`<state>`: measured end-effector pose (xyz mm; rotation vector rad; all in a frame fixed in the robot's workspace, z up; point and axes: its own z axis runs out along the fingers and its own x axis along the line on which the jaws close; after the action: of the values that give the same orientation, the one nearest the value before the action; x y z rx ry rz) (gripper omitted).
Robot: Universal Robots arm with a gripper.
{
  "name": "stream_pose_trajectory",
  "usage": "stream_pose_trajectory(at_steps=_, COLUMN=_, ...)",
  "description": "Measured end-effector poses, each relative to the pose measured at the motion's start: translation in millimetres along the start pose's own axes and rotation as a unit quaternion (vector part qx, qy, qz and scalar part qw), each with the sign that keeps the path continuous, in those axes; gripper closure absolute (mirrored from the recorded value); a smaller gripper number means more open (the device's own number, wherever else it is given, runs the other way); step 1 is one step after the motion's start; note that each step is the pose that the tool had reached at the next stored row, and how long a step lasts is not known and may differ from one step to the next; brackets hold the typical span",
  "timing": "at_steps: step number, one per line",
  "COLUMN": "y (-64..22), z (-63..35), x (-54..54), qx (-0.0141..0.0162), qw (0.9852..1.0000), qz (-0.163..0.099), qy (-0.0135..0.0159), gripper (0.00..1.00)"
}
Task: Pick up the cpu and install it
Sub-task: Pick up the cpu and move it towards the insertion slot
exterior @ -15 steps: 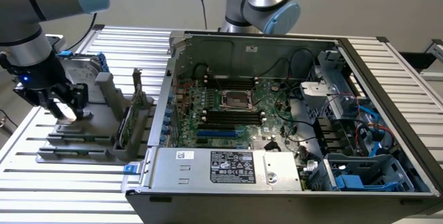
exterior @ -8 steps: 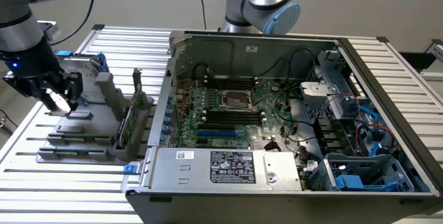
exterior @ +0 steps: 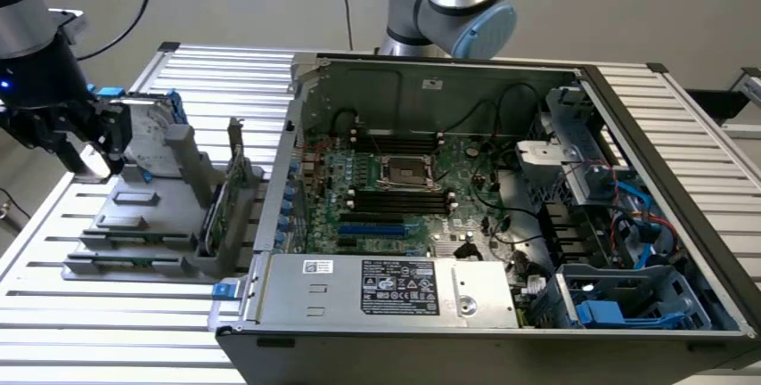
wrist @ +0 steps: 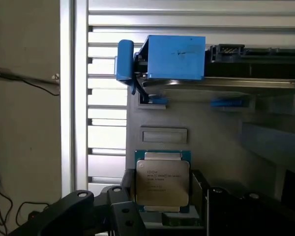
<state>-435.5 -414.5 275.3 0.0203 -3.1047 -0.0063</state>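
The cpu (wrist: 162,178), a small square chip with a silvery top and green rim, sits between my gripper's (wrist: 163,199) two dark fingers, which press against its opposite edges. In the exterior view my gripper (exterior: 93,164) hangs at the far left, a little above the grey parts holder (exterior: 143,233), and the chip shows bright between the fingers. The metal-framed socket (exterior: 405,169) lies on the green motherboard inside the open computer case (exterior: 666,135), well to the exterior view's right of my gripper.
A silver hard drive in a blue bracket (exterior: 149,131) stands on the holder right behind my gripper, its blue bracket (wrist: 177,56) just beyond the chip. An upright card (exterior: 232,198) stands in the holder, on the side toward the case. The power supply (exterior: 393,291) fills the case's front edge.
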Motion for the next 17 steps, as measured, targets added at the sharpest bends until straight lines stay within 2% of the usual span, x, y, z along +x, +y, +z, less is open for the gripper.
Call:
stream_pose_trajectory(at_steps=9, y=0.1, z=-41.2, x=-5.6, qx=0.0001, qw=1.0, qz=-0.004, qy=0.0003, gripper=0.45)
stream_pose_trajectory(at_steps=17, y=0.0, z=-78.4, x=-25.2, qx=0.0002, qw=1.0, qz=-0.006, qy=0.0011, gripper=0.45)
